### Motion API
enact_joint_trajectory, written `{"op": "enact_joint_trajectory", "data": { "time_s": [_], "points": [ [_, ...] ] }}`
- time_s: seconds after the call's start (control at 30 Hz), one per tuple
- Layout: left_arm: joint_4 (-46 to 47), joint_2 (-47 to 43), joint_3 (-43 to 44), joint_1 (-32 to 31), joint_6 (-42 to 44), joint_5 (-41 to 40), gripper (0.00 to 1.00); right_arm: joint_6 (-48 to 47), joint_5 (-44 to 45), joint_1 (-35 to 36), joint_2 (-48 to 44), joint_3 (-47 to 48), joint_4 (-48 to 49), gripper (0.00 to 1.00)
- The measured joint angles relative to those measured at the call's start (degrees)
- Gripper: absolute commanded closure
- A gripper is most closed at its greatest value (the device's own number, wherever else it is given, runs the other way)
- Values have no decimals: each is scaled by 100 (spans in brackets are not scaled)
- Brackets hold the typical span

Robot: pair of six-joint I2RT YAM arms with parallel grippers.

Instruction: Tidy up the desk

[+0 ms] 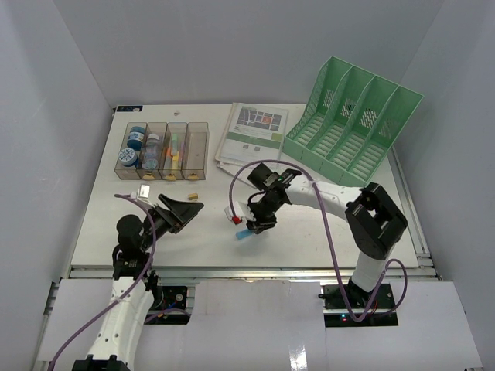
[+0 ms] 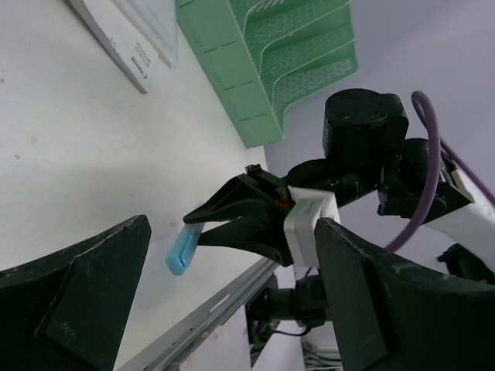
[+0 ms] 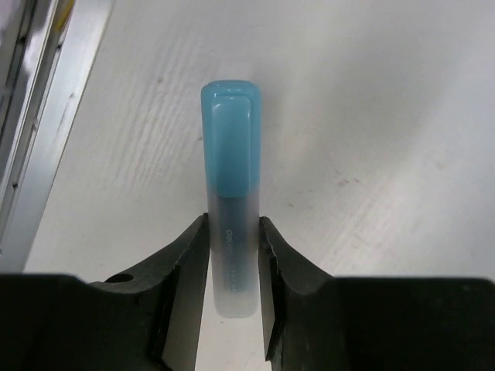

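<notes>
Right gripper (image 3: pixel 232 232) pinches a blue highlighter (image 3: pixel 230 131) near the middle of the white desk (image 1: pixel 309 232); left gripper (image 1: pixel 184 207) gapes wide, empty. Compartment tray (image 1: pixel 199 147) holds some items; papers (image 1: pixel 251 133) lie loose, so much likely remains.

Two robot arms reach over a white desk (image 1: pixel 294 241), seen from above and behind.
The right gripper (image 1: pixel 251 222), near the middle of the desk, points down with a blue marker (image 1: pixel 243 232) sticking out from its tip, close to the surface. Something small and red (image 1: pixel 236 219) shows just beside it. The left gripper (image 1: pixel 184 207) hangs over the desk's left side, fingers spread apart. Along the far edge are a clear four-compartment tray (image 1: pixel 197 151) on the left, papers (image 1: pixel 251 133) in the middle and a green file rack (image 1: pixel 398 116) on the right.
</notes>
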Motion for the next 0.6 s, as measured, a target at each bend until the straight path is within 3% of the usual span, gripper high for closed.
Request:
{"op": "enact_joint_trajectory", "data": {
  "time_s": [0.2, 0.4, 0.6],
  "points": [
    [1198, 850, -130, -491, -756, -530, 2, 2571, -235, -614, -522, 44, 1014, 91],
    [2105, 2565, 264, -1745, -910, -1331, 3, 4859, 287, -790, -703, 81, 1997, 92],
    [2554, 3714, 1208, -2238, -818, -1942, 9, 6065, 774, -696, -703, 226, 2464, 90]
  ]
}}
